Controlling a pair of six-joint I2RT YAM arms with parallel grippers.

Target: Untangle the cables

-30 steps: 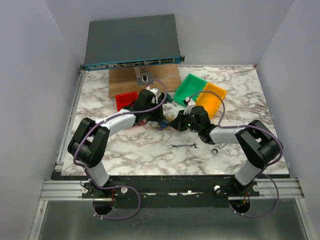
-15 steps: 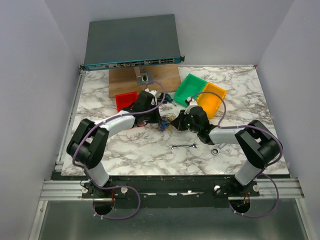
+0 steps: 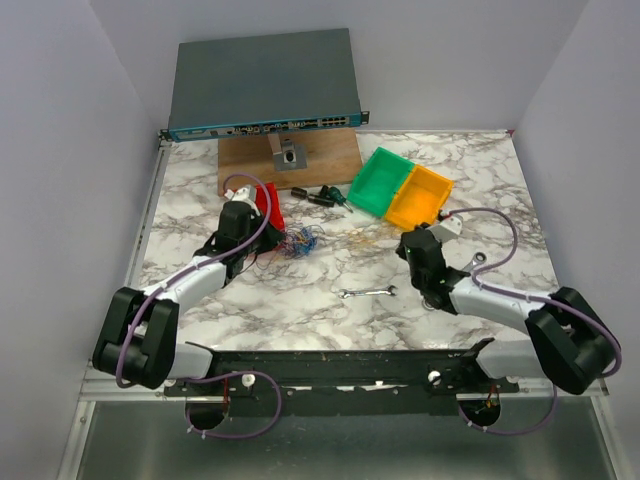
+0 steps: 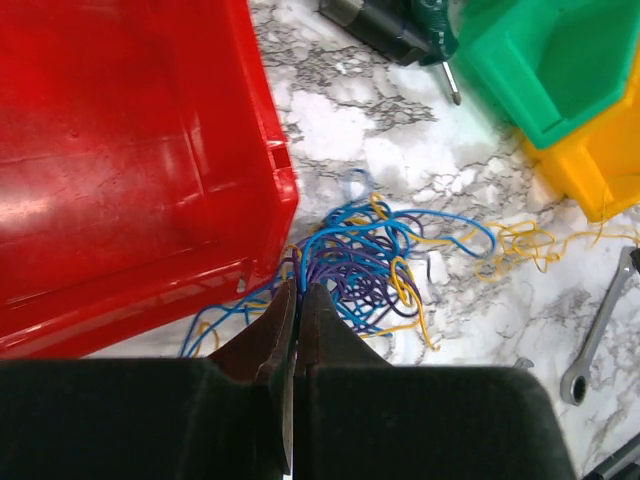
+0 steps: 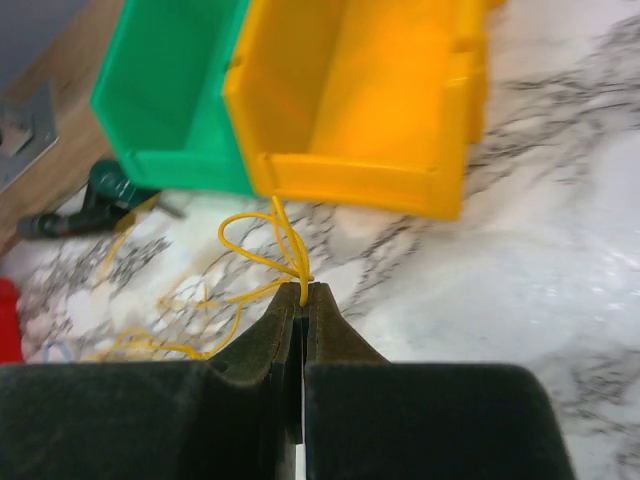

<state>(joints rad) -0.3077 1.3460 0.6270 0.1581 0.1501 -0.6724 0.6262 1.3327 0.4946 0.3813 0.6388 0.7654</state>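
My left gripper (image 4: 296, 298) is clamped shut on blue and purple strands at the near edge of the cables (image 4: 365, 262), a knot lying on the marble just beside the red bin (image 4: 120, 150). My right gripper (image 5: 303, 297), well apart from that knot, pinches a yellow strand (image 5: 298, 268) that loops just below the yellow bin (image 5: 370, 90).

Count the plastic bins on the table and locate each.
3. The red plastic bin sits left, partly under the left arm; the green plastic bin and yellow-orange plastic bin touch side by side, right of centre. None seems hidden.
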